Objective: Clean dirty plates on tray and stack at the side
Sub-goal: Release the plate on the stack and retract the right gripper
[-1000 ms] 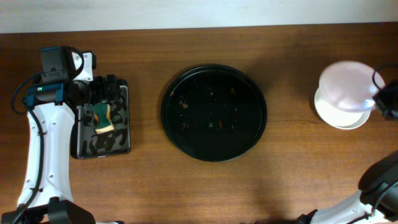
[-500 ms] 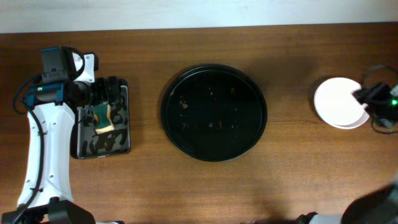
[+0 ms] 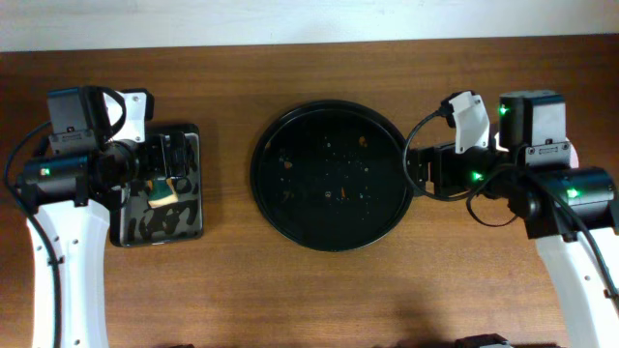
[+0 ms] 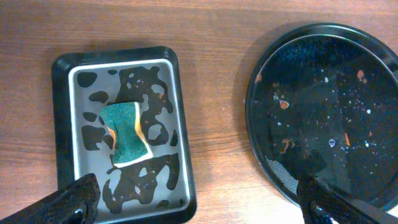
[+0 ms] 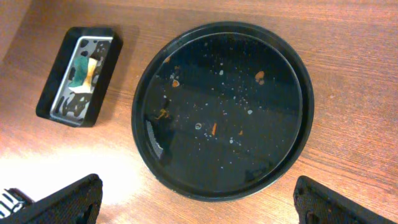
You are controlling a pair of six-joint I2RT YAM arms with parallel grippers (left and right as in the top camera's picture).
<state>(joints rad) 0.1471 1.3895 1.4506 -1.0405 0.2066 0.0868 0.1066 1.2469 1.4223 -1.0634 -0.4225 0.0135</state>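
Note:
The round black tray (image 3: pixel 255 176) lies mid-table with no plates on it, only orange-red specks and droplets; its rim also shows in both wrist views (image 4: pixel 252 134) (image 5: pixel 138 118). The dirty plates are hidden in every view. My right gripper (image 3: pixel 423 172) hangs just off the tray's right edge, open and empty (image 5: pixel 199 205). Above the sponge tray at the left, my left gripper (image 3: pixel 164 159) is open and empty too (image 4: pixel 199 208).
A small rectangular black-rimmed grey sponge tray (image 3: pixel 193 230) (image 4: pixel 59 124) sits at the left, wet with dark patches. A green and yellow sponge (image 3: pixel 160 186) (image 4: pixel 127 134) lies in it. Bare wood runs between the two trays and along the front.
My right gripper opened, leaving the top plate on the white stack at the far right. The right arm then swung in beside the tray, covering that stack. The left arm shifted only slightly.

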